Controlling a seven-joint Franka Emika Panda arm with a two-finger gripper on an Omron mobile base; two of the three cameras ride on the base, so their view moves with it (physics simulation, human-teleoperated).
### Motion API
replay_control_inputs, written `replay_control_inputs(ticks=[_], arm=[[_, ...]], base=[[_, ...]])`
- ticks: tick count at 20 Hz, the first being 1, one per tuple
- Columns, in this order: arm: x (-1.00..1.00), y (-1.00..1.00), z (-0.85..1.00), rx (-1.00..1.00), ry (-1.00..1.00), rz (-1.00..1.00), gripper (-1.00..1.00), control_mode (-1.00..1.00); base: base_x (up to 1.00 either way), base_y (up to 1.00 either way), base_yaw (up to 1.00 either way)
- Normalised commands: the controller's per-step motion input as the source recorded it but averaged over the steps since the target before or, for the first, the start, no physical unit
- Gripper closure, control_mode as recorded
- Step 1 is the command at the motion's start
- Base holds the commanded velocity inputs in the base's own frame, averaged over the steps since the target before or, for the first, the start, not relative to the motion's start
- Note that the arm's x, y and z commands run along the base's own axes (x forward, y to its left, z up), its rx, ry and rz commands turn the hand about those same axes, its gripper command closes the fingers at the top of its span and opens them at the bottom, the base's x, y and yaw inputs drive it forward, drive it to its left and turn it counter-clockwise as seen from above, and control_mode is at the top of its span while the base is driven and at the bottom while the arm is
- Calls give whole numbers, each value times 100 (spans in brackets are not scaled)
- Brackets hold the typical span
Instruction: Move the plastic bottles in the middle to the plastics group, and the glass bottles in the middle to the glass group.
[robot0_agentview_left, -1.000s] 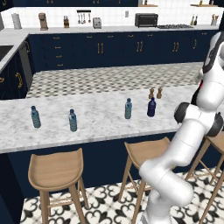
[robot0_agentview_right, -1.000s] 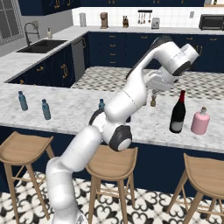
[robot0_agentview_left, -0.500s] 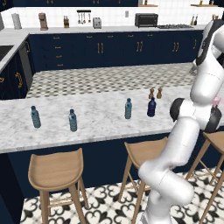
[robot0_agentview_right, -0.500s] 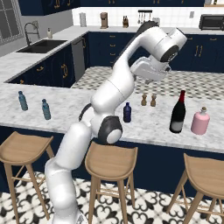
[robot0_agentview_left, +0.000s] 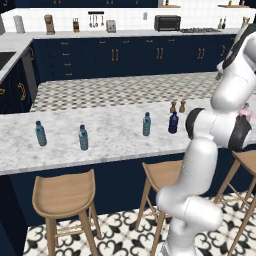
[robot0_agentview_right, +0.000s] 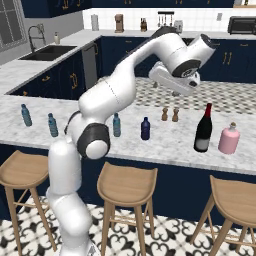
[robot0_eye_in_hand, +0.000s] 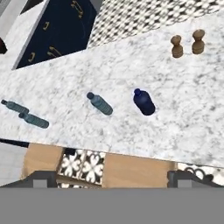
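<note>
You can read no brand or writing on anything here; the labels are plain blue bands too small to make out. On the white, grey-veined marble counter (robot0_agentview_right: 165, 142), your middle set stands upright: a slim clear bluish water bottle (robot0_agentview_left: 146, 124) with a blue label, and just beside it a shorter, rounder, opaque navy bottle (robot0_agentview_left: 173, 123); further right, apart from that set, is the tall near-black wine bottle (robot0_agentview_right: 203, 129) with a red neck top. Touching nothing but close on its right sits the squat, rounded pale pink bottle (robot0_agentview_right: 229, 139) with a narrow cap. Well apart at the counter's left end stand the two small clear water bottles (robot0_agentview_left: 40, 133) (robot0_agentview_left: 83, 137), alike in shape and label.

Two little brown wooden shakers (robot0_agentview_right: 169, 114) stand behind the navy bottle. Three round tan wooden stools (robot0_agentview_right: 127, 184) line the dark blue counter front over patterned black-and-white floor tile.

Your gripper (robot0_eye_in_hand: 113, 178) hangs high above the counter, jaws spread wide and empty; in the hand view its two dark fingertips (robot0_eye_in_hand: 44, 179) frame the stool tops, with the water bottle and navy bottle above them
</note>
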Motion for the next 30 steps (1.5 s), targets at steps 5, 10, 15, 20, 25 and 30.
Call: replay_control_inputs(ticks=[5, 10, 15, 20, 25, 30], arm=[[-36, 94, -3, -24, -18, -38, -100, -100], [0, 94, -9, -22, 0, -5, -100, -100], [2, 66, -23, -1, 0, 2, -100, -100], [3, 73, -9, -4, 1, 10, -100, -100], [24, 50, 2, -21, 2, 1, -100, -100], [33, 21, -29, -14, 7, -1, -100, -100]], base=[[0, 0, 0], [0, 0, 0], [0, 0, 0], [0, 0, 0], [0, 0, 0], [0, 0, 0]])
